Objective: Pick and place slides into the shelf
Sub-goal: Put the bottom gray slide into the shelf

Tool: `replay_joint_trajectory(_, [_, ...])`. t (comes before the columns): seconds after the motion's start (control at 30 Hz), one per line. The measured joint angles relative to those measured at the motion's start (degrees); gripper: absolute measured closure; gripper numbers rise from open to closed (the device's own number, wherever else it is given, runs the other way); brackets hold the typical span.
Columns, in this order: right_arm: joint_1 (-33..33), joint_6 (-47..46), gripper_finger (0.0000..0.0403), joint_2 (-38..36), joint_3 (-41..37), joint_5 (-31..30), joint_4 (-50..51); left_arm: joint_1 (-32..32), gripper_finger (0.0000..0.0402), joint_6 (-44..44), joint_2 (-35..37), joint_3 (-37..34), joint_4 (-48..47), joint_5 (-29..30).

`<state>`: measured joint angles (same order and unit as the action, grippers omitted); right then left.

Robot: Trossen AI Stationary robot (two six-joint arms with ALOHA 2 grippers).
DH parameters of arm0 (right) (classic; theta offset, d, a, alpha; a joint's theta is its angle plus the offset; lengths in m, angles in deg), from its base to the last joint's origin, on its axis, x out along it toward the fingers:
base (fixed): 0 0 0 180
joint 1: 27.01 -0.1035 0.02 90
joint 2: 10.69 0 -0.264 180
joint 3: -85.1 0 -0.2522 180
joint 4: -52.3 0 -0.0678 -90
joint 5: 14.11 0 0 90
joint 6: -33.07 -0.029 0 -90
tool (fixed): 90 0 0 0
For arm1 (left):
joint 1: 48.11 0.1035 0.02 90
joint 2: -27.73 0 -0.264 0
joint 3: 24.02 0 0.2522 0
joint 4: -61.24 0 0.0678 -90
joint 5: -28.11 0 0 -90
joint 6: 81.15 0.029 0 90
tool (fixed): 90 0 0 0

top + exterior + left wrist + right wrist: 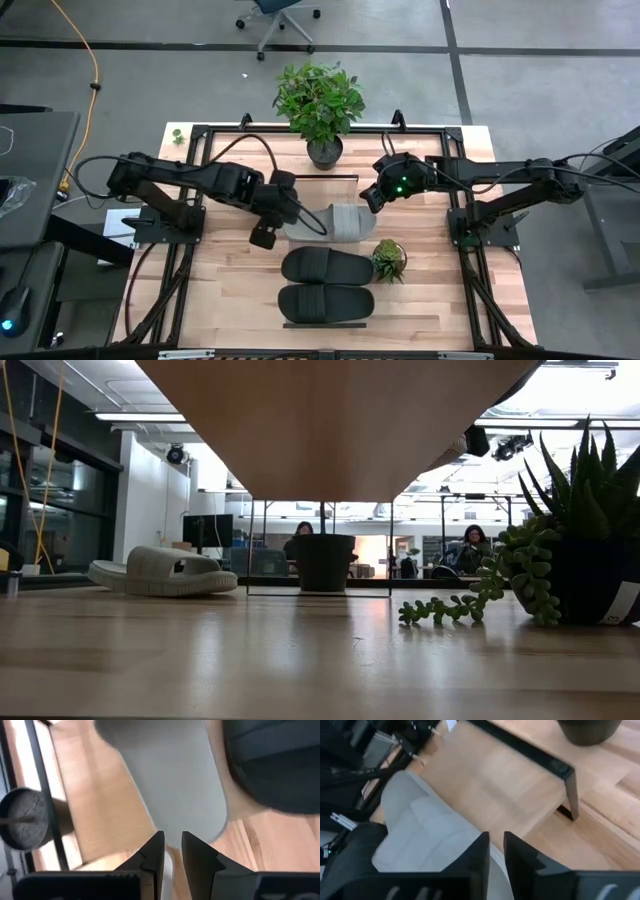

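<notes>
Your left gripper (283,222) sits left of centre on the table, at the left end of a light grey slide (330,222). In the left wrist view its fingers (152,852) are drawn in to a thin slot, and the slide's end lies just beyond their tips, not between them. The slide's smooth grey body (175,780) stretches away from the fingertips.

That grey slide lies crosswise over the far part of the shelf (322,190), the narrow pale board that runs from the potted plant (320,100) towards the front edge. Nearer the front, two black slides (327,266) (325,302) lie side by side on the board, both crosswise. A small succulent (389,258) stands just right of the first of them.

From table height you see the shelf's underside (330,420) overhead and a grey slide on the tabletop (170,572) to the left of the dark pot (323,560). You cannot tell from the frames whether it is the same slide.

Your right gripper (370,198) is at the grey slide's right end, on its far corner. In the right wrist view its fingers (480,855) are closed to a narrow gap with the slide's grey rim (420,835) running into it, over the board's edge.
</notes>
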<state>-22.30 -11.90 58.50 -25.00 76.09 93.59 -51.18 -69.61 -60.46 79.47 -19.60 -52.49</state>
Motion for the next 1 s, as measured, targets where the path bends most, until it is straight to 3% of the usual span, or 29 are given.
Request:
replay_joint_trajectory(0.17, [-0.44,0.39,0.0374,1.34,0.00,1.41,-1.92,-0.71,0.0346,-0.05,2.03,0.04,-1.64,1.08])
replay_joint_trajectory(1.0, [-2.82,0.15,0.0375,6.22,-0.02,6.68,-8.59,-0.70,0.0346,-1.29,4.75,0.09,-3.49,2.34])
